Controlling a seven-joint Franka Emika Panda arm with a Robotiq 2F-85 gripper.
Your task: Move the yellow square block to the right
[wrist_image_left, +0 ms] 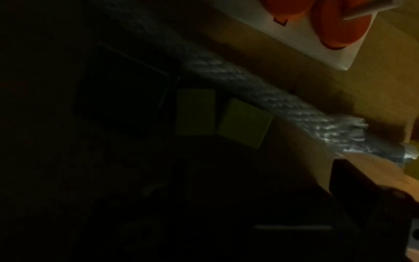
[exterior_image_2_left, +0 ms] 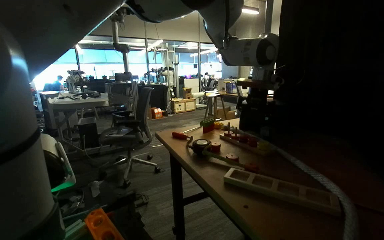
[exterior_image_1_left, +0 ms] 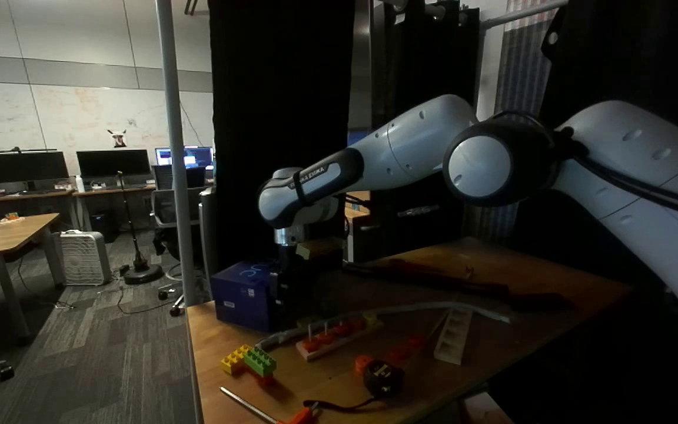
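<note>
Two dull yellow square blocks lie side by side on the dark table in the wrist view, a left one (wrist_image_left: 195,112) and a tilted right one (wrist_image_left: 246,123). Their near corners almost touch. A dark, larger square block (wrist_image_left: 122,89) lies to their left, mostly in shadow. My gripper (wrist_image_left: 260,174) points down, with its fingers wide apart and nothing visible between them. The blocks lie beyond the fingertips in that view. In an exterior view the gripper (exterior_image_1_left: 292,294) is a dark shape beside the blue box, and a faint yellowish block (exterior_image_1_left: 305,322) shows near its base.
A braided rope (wrist_image_left: 253,83) runs just past the blocks. Beyond it is a pegboard (exterior_image_1_left: 339,341) with red rings. A blue box (exterior_image_1_left: 242,297) stands close beside the gripper. Toy bricks (exterior_image_1_left: 259,361), a tape measure (exterior_image_1_left: 382,378), a screwdriver (exterior_image_2_left: 180,135) and a slotted wooden tray (exterior_image_2_left: 282,190) lie around.
</note>
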